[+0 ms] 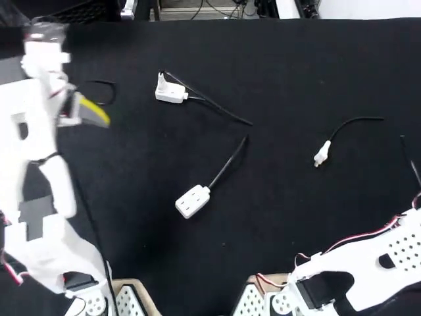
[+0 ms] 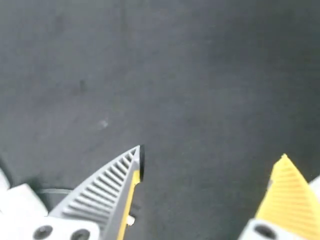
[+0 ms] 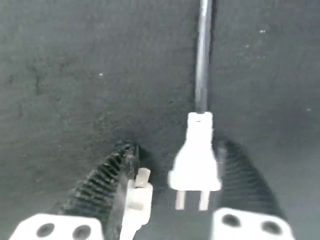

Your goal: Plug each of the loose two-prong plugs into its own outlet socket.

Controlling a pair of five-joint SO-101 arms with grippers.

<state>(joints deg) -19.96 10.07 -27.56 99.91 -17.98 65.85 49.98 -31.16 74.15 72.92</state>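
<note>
Right wrist view: right fingers (image 3: 107, 185) partly open, astride white plug (image 3: 196, 161).

Room between outlet (image 1: 193, 201) and plug (image 1: 321, 154) — cords (image 1: 227, 164) lie apart on the table.

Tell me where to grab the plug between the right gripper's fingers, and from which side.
Take the white plug across its flared body, just behind the prongs, coming down from above. It lies flat on the table, cord running straight away from the wrist, so its two sides face the fingers of the open right gripper. Avoid the prongs and the cord.
</note>
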